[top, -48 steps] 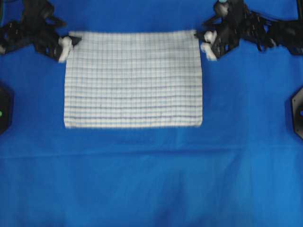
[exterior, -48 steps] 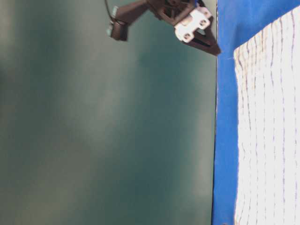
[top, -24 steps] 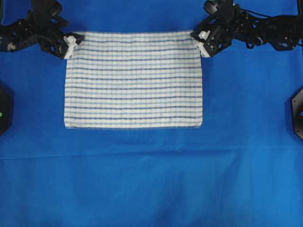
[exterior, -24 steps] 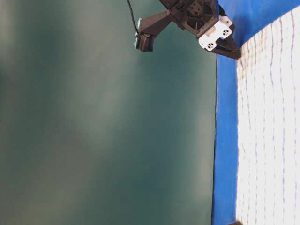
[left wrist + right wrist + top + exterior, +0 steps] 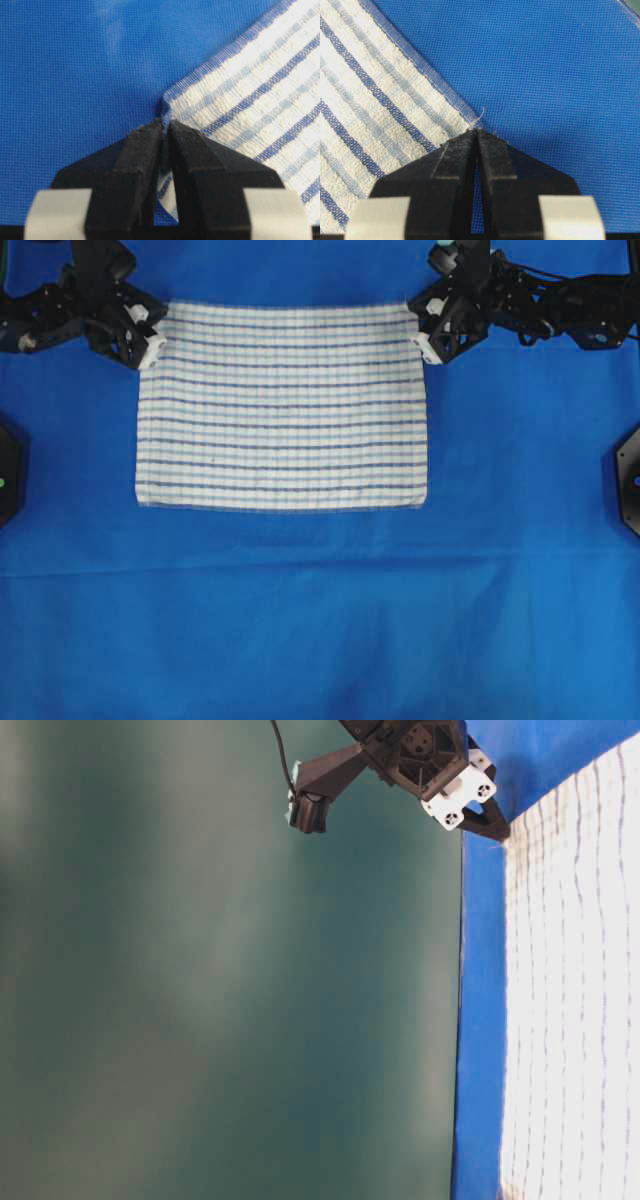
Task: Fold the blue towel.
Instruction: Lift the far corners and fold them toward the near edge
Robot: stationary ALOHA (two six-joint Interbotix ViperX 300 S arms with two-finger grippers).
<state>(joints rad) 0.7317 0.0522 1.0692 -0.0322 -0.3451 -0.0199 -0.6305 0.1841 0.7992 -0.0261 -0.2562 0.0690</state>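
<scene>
Two claws are at work for you, one at each far corner of the blue-striped white towel, which lies flat on the solid-blue cloth covering the table, toward its far edge. Your left claw is clamped on the towel's far left corner (a sliver of striped cloth shows between its black fingers). Your right claw is pressed together on the far right corner, where the hem's tip and a loose thread meet its fingertips.
</scene>
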